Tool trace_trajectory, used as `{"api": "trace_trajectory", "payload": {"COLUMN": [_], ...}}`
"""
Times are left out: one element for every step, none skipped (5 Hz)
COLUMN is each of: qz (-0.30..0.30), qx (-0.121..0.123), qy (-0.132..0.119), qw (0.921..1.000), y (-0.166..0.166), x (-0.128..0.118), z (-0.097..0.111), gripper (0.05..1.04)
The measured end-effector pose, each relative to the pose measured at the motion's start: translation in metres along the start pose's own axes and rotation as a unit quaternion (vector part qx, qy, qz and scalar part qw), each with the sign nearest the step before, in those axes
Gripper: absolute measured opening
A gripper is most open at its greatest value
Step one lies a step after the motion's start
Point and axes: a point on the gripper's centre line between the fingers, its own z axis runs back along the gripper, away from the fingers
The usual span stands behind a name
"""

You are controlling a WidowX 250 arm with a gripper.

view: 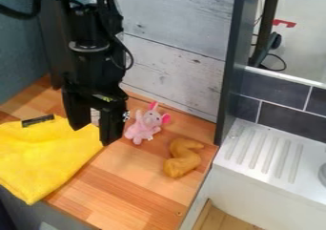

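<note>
Camera view: the gripper (pixel 94 135) hangs by the edge of the yellow cloth (pixel 45 155) with its fingers well apart and seemingly nothing clamped, though a pale shape in the gap is too hidden to name. On the bench (pixel 121 195), the pink toy (pixel 146 125) sits beside the gripper and the brown curved thing (pixel 182 158) lies beyond it. No hold looks made, but whether handling is unstarted or finished, I cannot tell.

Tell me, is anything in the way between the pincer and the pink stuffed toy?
Nothing visible stands between the pincer and the pink stuffed toy, which appears close beside it on the wooden counter.
</note>
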Motion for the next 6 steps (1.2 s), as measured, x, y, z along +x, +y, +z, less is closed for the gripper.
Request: {"api": "trace_trajectory", "payload": {"qz": [0.000,-0.051,-0.088,-0.108,-0.129,-0.150], "qx": [-0.003,0.015,0.015,0.016,0.017,0.032], "qy": [0.011,-0.006,0.007,0.018,0.018,0.020], "qw": [0.9999,0.9986,0.9959,0.9938,0.9913,0.9880], "y": [-0.001,-0.021,-0.046,-0.059,-0.063,-0.070], "x": [-0.001,0.016,0.034,0.042,0.050,0.060], "z": [-0.006,-0.016,-0.029,-0.040,-0.051,-0.058], "gripper": [1.002,1.002,1.002,1.002,1.002,1.002]}}
